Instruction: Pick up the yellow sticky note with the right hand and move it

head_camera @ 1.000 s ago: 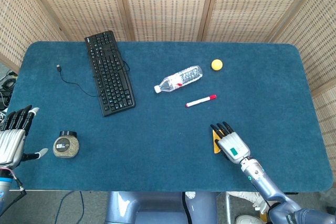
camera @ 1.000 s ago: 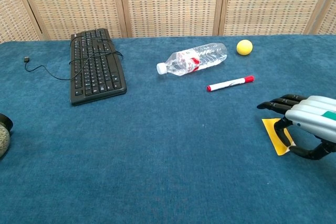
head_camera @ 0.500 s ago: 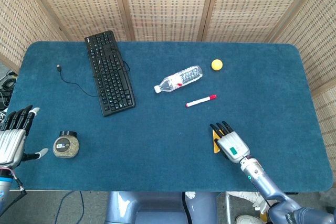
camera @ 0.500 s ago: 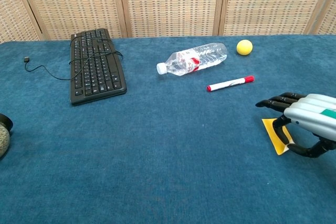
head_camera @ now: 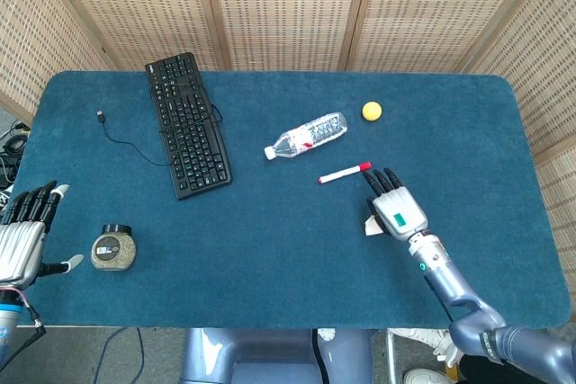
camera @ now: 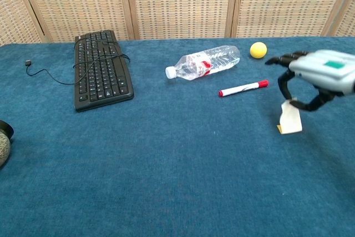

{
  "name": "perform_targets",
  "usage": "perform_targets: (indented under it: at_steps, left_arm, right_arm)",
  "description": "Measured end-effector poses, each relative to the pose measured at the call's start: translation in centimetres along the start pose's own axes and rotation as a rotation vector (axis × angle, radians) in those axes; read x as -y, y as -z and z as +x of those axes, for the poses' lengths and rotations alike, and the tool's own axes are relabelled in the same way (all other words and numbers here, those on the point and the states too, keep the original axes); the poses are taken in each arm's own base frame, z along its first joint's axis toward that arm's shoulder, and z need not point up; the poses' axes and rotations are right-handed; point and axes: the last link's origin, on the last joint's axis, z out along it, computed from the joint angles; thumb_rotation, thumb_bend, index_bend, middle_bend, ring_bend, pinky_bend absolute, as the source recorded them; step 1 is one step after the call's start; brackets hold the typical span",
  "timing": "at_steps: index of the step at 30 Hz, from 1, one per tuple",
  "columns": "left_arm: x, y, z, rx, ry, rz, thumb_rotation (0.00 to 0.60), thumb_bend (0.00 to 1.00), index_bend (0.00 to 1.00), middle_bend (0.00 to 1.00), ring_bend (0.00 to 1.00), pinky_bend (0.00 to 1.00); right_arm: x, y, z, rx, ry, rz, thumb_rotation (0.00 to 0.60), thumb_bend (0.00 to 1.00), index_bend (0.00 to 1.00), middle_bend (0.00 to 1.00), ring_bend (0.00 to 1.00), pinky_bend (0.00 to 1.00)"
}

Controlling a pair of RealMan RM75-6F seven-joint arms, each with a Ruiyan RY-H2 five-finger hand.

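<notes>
My right hand (head_camera: 396, 209) hangs above the blue table, just below the red marker. It pinches the top edge of the yellow sticky note (camera: 290, 119) between the thumb and a finger. The note dangles under the hand (camera: 316, 76), showing its pale back and a yellow strip at its lower edge. In the head view only a small pale corner of the note (head_camera: 373, 226) shows at the hand's left side. My left hand (head_camera: 22, 240) rests at the table's left front edge, fingers apart, holding nothing.
A red-capped marker (head_camera: 344, 173), a plastic bottle (head_camera: 307, 135) and a yellow ball (head_camera: 372, 111) lie beyond the right hand. A black keyboard (head_camera: 187, 123) with a cable sits at the back left. A small jar (head_camera: 113, 249) stands beside the left hand.
The right hand has risen off the table and moved away from the front edge toward the marker, taking the sticky note up with it. The left hand has not moved.
</notes>
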Motion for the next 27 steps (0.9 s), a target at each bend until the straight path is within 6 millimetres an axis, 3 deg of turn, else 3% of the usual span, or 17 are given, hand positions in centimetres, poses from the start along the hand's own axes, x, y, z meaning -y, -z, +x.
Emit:
perform_targets:
  at_steps: [7,11,17,27]
  left_arm:
    - [0.1,-0.1,0.0,0.005,0.005,0.001,0.600,0.00,0.00,0.00,0.00,0.00]
    - [0.1,-0.2,0.0,0.011,0.009,0.000,0.600,0.00,0.00,0.00,0.00,0.00]
    - [0.3,-0.3,0.1,0.016,0.017,0.001,0.600,0.00,0.00,0.00,0.00,0.00]
    - [0.5,-0.5,0.3,0.020,0.025,0.000,0.600,0.00,0.00,0.00,0.00,0.00]
  right_arm:
    - [-2.0,-2.9,4.5,-0.095,0.064,-0.066,0.600,0.57,0.74,0.05,0.00,0.00]
    - [-1.3,-3.1,6.1,-0.132,0.044,-0.035,0.600,0.56,0.74,0.06,0.00,0.00]
    - [2.1,-2.7,8.6,-0.137,-0.125,0.085,0.600,0.56,0.74,0.06,0.00,0.00]
    - [9.6,-3.3,11.0,0.083,-0.497,0.294,0.600,0.55,0.75,0.06,0.00,0.00]
